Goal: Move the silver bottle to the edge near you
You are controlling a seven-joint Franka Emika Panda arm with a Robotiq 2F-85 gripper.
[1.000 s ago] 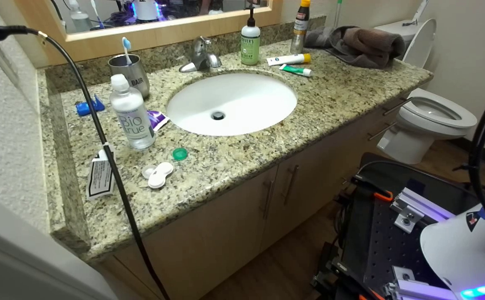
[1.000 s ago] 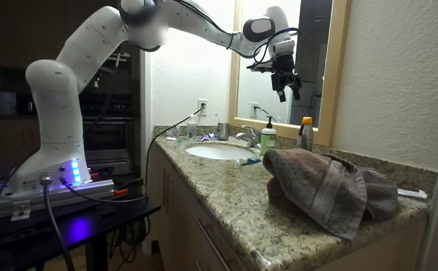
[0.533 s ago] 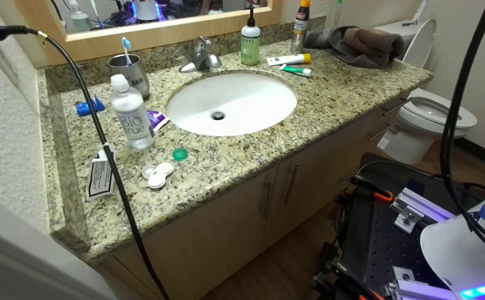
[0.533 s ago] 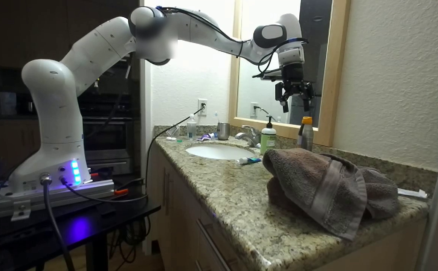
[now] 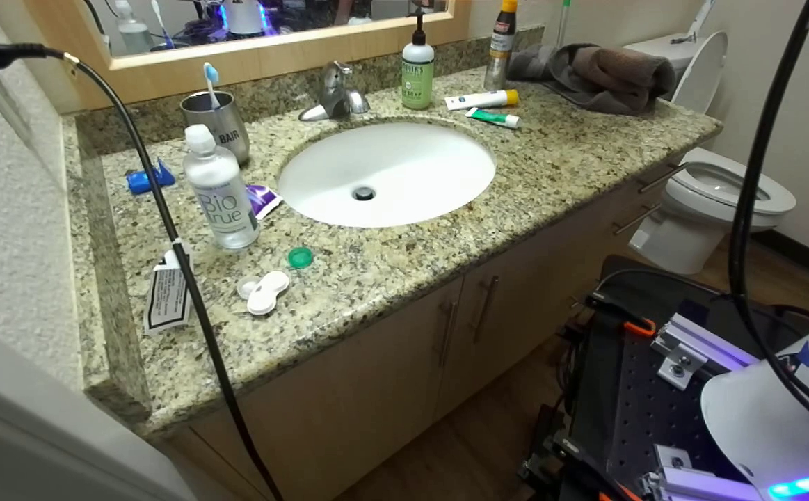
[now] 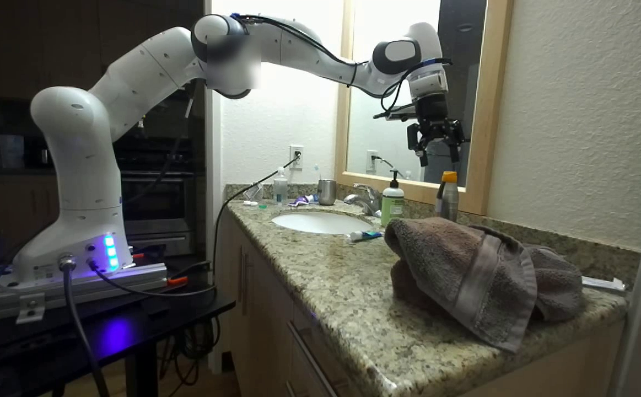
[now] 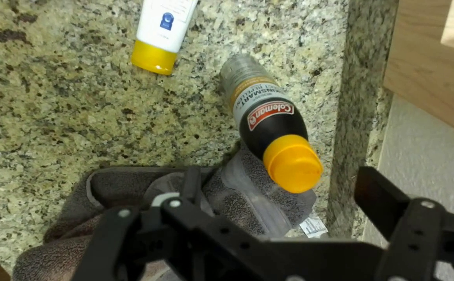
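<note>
We are hovering the tool just above the silver bottle, its jaws standing wide apart and gripping nothing. We are probably leaving that gap so that the orange cap can pass between without a knock; in the wrist view it is showing between them, though we cannot tell how well the depth is matching.

The bottle is standing upright at the back of the desk, near the backsplash, with the towel lying close beside it; whether the two are touching, we cannot tell. That spot is lying well apart from the front edge, so in our judgement the carrying is wholly to come. We are holding the tool overhead, it seems, because the backsplash, the towel and the green soap bottle are hemming in the sides.

The white tube and the green tube are lying near the bottle's base, so we are favouring a lift over a drag. Next we are likely needing a straight descent. One finger is showing against the backsplash side and could scrape there; a slanted touch could tip so slim a bottle.
</note>
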